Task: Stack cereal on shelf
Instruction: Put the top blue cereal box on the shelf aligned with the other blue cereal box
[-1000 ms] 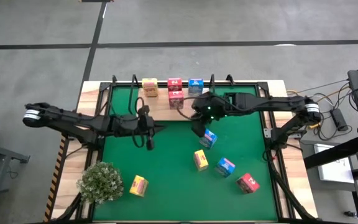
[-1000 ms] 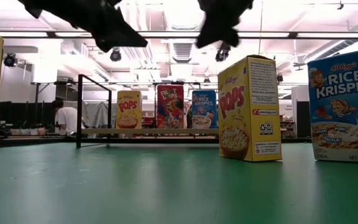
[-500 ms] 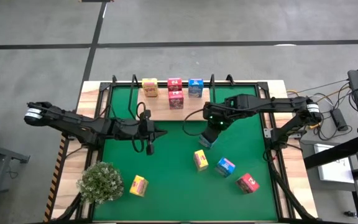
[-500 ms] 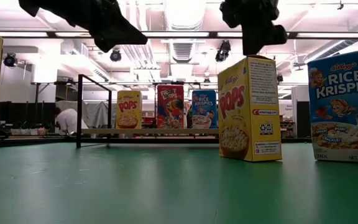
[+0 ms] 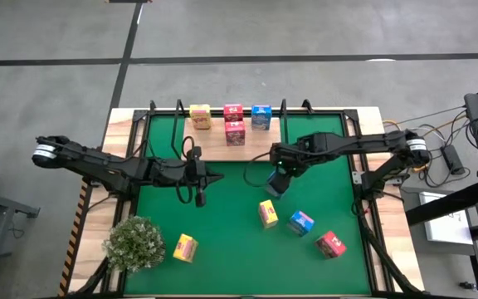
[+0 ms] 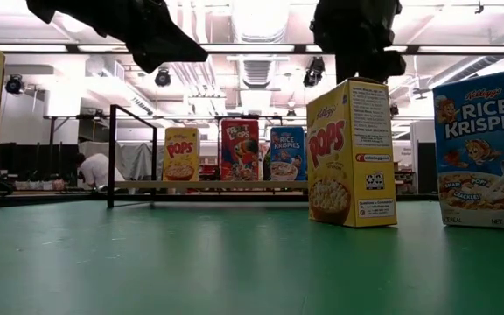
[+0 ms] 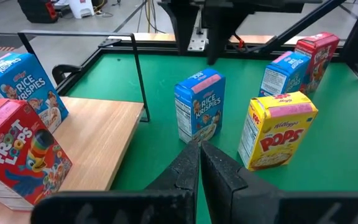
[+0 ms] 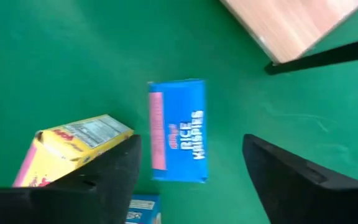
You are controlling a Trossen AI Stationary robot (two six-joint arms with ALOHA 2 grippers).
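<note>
Hovering right gripper (image 8: 191,168), fingers spread wide, directly above a blue cereal carton (image 8: 176,129), touching nothing.
Carton stands at centre of the green mat (image 5: 222,249); left gripper (image 7: 199,163) is pressed together, empty.

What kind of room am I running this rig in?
Probably a lab or workshop hall: exposed ceiling lights and ducts, a bare concrete floor, and a person at a bench behind the green mat.
</note>
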